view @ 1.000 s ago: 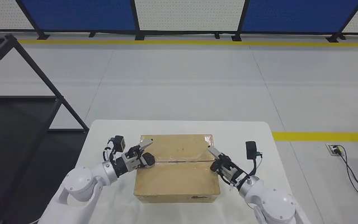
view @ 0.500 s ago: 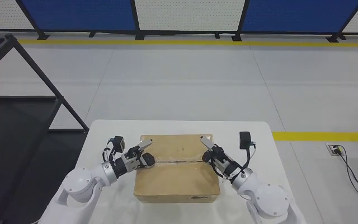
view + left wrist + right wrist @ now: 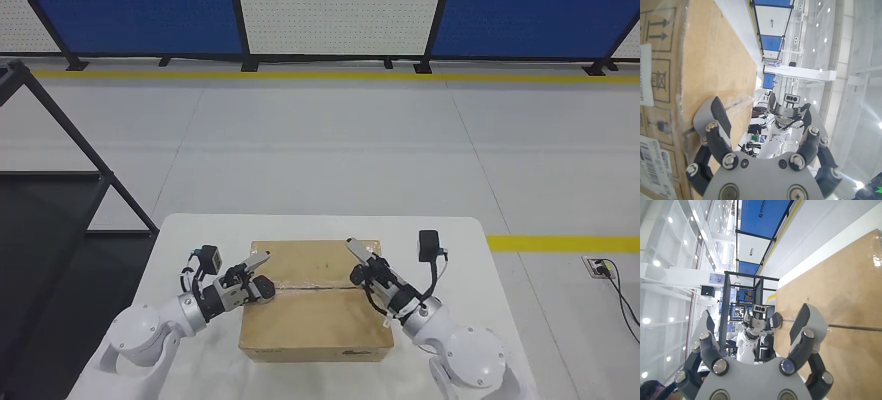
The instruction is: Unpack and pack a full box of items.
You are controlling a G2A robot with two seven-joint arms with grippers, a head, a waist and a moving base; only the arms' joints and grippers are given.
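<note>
A closed cardboard box (image 3: 315,320) stands on the white table (image 3: 440,240), its top flaps meeting at a taped seam (image 3: 310,288). My left gripper (image 3: 262,272) is open at the left end of that seam, one finger over the box top and the other higher above it. In the left wrist view the box (image 3: 711,56) lies beside the open left gripper (image 3: 762,108), with crinkled tape (image 3: 738,100) near one finger. My right gripper (image 3: 362,262) hangs open above the right half of the top. The right wrist view shows the right gripper (image 3: 755,313) with one finger over the seam (image 3: 853,327).
A black metal frame (image 3: 60,150) stands on the floor left of the table. Blue and white panels (image 3: 340,25) line the back, with a yellow floor line (image 3: 560,243) at right. Bare table surface runs along both sides of the box.
My right gripper has moved from the box's right edge leftward and farther back over the top. The left arm has hardly shifted. The box stays closed.
</note>
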